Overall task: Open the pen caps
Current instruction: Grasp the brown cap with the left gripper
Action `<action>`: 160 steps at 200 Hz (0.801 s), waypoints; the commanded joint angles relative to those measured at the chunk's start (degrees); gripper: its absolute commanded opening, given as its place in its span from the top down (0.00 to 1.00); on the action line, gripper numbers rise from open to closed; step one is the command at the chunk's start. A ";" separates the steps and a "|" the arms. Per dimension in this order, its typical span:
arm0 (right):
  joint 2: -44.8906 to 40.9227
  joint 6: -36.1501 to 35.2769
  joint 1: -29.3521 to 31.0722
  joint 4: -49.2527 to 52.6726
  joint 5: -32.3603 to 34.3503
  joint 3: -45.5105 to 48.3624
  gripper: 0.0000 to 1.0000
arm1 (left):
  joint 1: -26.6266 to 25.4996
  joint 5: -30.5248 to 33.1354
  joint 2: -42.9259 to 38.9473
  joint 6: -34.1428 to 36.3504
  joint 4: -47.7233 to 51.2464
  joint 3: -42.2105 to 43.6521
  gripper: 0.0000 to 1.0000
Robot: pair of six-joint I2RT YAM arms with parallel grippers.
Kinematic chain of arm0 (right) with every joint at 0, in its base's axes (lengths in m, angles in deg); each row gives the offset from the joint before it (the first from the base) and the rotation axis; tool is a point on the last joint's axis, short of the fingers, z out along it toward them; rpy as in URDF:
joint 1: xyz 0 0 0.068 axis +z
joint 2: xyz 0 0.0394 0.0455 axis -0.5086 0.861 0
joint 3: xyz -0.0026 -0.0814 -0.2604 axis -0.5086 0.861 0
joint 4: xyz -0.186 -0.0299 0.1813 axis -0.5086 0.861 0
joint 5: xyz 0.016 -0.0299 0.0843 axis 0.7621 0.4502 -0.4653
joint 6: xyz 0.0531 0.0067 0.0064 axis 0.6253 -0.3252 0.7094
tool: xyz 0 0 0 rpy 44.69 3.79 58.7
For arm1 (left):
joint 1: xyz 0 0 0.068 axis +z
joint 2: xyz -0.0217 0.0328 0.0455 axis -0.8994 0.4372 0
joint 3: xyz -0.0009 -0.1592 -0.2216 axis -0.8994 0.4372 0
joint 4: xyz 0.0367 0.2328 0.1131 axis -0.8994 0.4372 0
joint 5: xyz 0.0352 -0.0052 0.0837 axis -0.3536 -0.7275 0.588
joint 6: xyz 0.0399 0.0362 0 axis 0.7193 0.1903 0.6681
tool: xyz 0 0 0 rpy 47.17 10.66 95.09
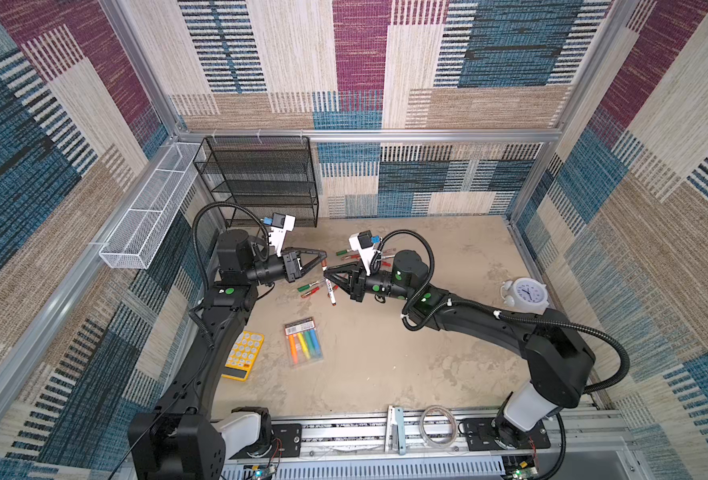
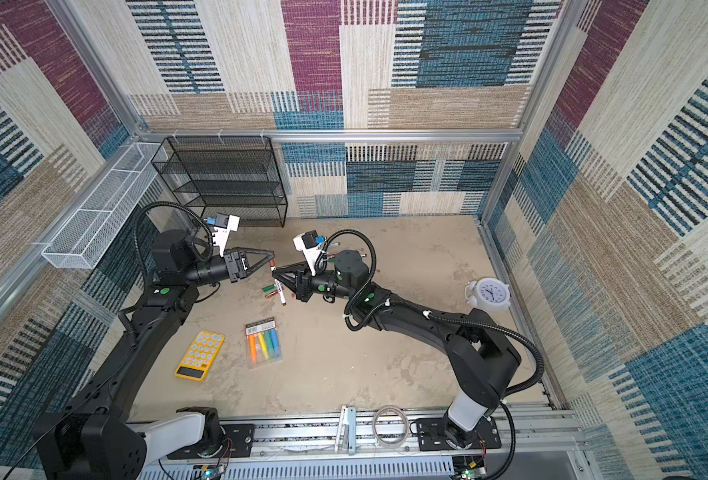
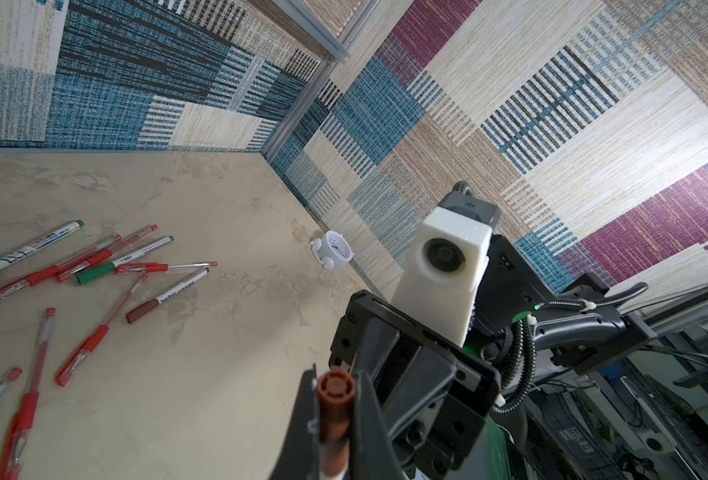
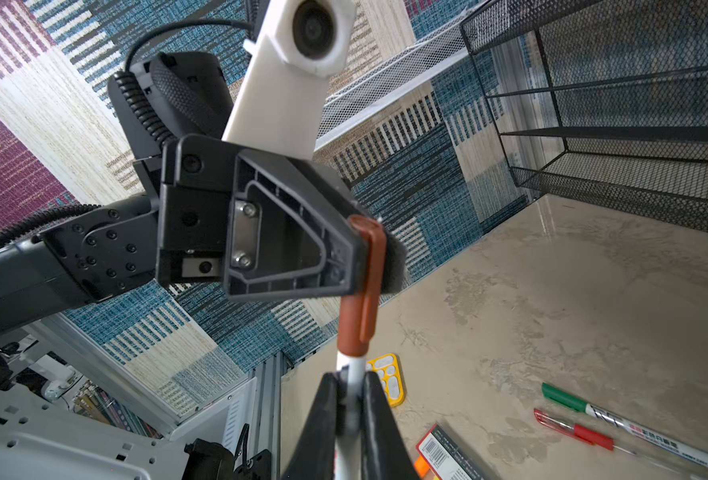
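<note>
The table [image 1: 427, 340] carries a scatter of loose pens [image 3: 94, 337] toward its far middle. The left arm [image 1: 202, 353] reaches in from the left and the right arm [image 1: 489, 320] from the right, so the two grippers meet almost tip to tip above that scatter.

The left gripper [image 1: 323, 259] is clamped on the brown cap [image 4: 362, 291], holding the half towards its closed end. The right gripper [image 4: 350, 399] is clamped on the white barrel of the same pen [image 4: 354, 368], just beside the cap's open end. The pen is clear of the table and touches nothing but the two grippers.

In both top views its long axis runs roughly far to near, crosswise to both grippers. The cap is at the far end, and the rest of the barrel sticks out on the near side past the right gripper. The cap end looks a little higher, but I cannot tell how steeply the pen tilts.

The cap looks fully seated on the barrel. Freeing it probably calls for a pull along the pen's own line. Either the left gripper takes the cap farther away, or the right gripper draws the barrel nearer. A pull to the left, back along the left arm's reach, would likely bend the joint, not part it.
</note>
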 commanded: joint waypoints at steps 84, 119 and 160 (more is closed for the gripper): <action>-0.46 -2.27 0.74 1.48 0.01 1.34 0.93 | 0.48 -1.34 -0.50 1.68 1.70 0.00 1.00; -1.09 -1.33 0.76 0.59 -0.71 4.37 1.00 | 1.92 -0.56 -1.03 2.35 3.42 -0.61 1.00; -2.90 0.27 0.79 -0.90 -0.25 10.97 1.00 | 3.72 1.10 -0.37 2.59 5.50 -2.55 1.00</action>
